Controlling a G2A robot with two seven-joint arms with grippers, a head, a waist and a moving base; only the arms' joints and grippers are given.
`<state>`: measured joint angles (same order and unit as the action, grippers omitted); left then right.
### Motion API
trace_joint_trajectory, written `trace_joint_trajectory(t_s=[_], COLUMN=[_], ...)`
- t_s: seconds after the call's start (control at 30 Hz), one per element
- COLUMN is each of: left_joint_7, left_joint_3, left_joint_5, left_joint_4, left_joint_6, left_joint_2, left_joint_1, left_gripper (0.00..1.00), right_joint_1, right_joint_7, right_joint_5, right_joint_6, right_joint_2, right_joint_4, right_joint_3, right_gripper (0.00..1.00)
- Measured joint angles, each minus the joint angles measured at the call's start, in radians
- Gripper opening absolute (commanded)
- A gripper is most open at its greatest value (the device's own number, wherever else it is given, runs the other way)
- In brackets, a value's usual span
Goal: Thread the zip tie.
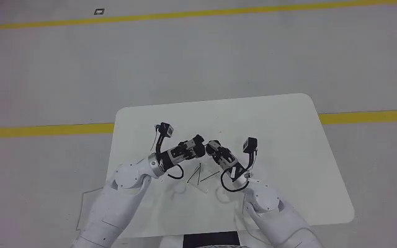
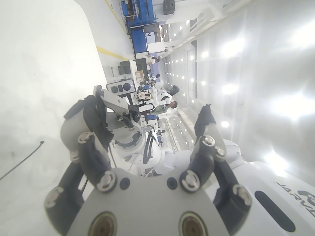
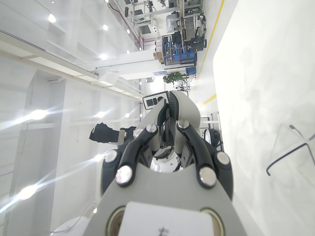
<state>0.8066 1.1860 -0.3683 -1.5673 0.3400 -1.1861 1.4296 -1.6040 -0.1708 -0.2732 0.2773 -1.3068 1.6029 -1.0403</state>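
- The white table (image 1: 279, 124) carries both arms, which meet over its middle.
- The left gripper (image 1: 197, 144) hangs released, its two black fingers (image 2: 85, 114) spread wide and grasping nothing; its tips face the other gripper.
- The right gripper (image 1: 212, 147) is clenched, its fingers pressed together (image 3: 168, 101) — the thin black tip of a zip tie sticks out from between them.
- Several more zip ties (image 1: 198, 175), thin and black, lie on the table just on the robot's side of the two grippers — apart from both.
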Motion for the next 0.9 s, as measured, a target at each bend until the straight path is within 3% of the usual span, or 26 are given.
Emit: trace_joint_trajectory(t_s=[0.17, 0.63, 0.9], left_joint_7=[-0.003, -0.019, -0.021], left_joint_3=[-0.002, -0.011, -0.014], left_joint_5=[0.005, 0.013, 0.011], left_joint_4=[0.005, 0.022, 0.023], left_joint_6=[0.0, 0.0, 0.0], left_joint_2=[0.0, 0.002, 0.004], left_joint_1=[-0.001, -0.009, -0.011], left_gripper=[0.73, 0.6, 0.59], right_joint_1=[-0.001, -0.006, -0.007], right_joint_7=[0.0, -0.007, 0.009], right_joint_5=[0.011, 0.047, 0.092], right_joint_6=[0.002, 0.027, 0.019], right_joint_2=[-0.001, -0.002, -0.003], right_joint_4=[0.0, 0.005, 0.006], right_joint_3=[0.0, 0.0, 0.002], right_gripper=[0.0, 0.0, 0.0])
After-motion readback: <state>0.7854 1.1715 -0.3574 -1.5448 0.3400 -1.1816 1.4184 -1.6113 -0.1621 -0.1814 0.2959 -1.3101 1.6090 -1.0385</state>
